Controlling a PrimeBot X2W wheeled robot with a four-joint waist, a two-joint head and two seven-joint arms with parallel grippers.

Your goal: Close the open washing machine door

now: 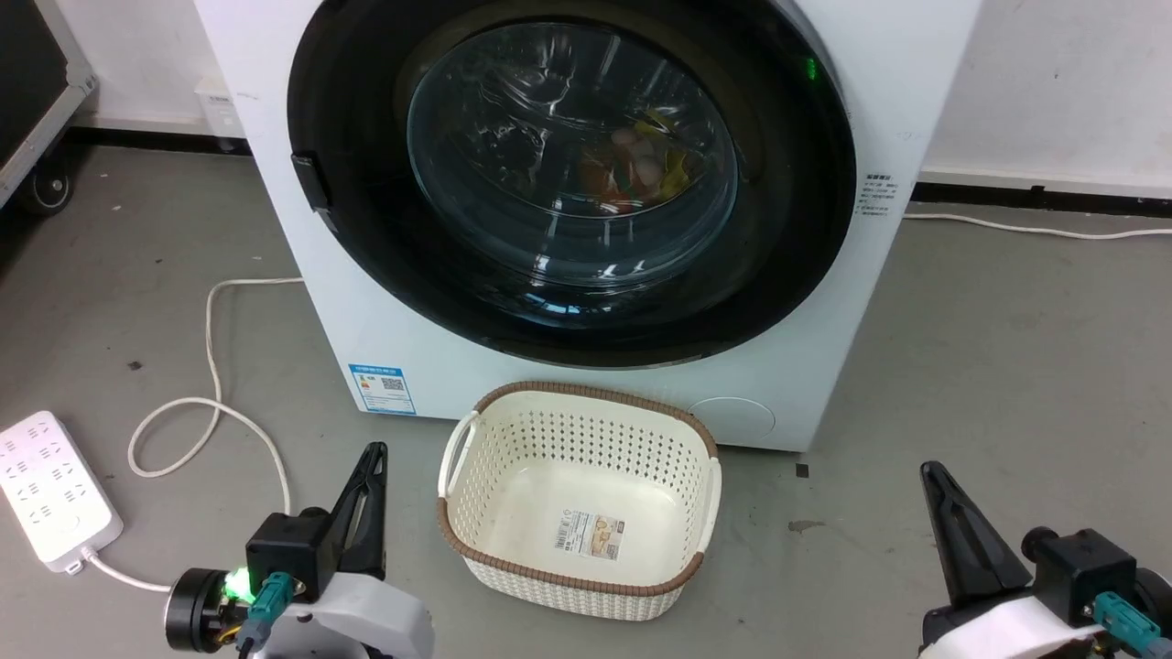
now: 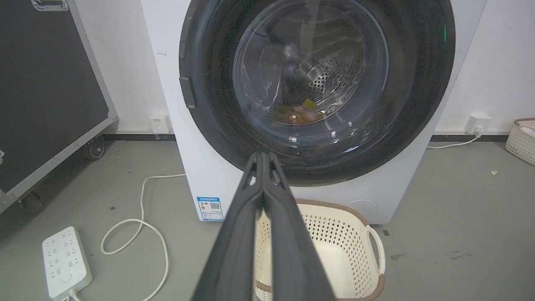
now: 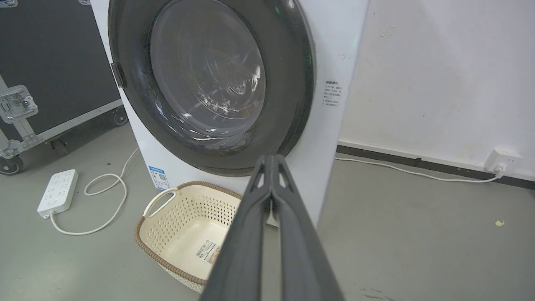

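Head view: a grey concrete floor (image 1: 1007,366) meets a white wall (image 1: 1053,82) along the top. One white front-loading washing machine (image 1: 810,371) stands upper centre. Its one round black-rimmed glass door (image 1: 572,174) lies flush on the front, above and well apart from two grippers. The left gripper (image 1: 375,451), lower left, and right gripper (image 1: 929,469), lower right, flank one cream perforated plastic basket (image 1: 586,392). One white power strip (image 1: 50,490) lies far left.

Left wrist view: the fingers (image 2: 242,234) press together, empty, tips overlapping the door's lower rim; one black wheeled case (image 2: 46,92) stands left.

Right wrist view: fingers pressed together, empty; door upper left.

Head view steeply downward, wrist views low, seemingly level, all sharing washing machine door (image 1: 572,178)
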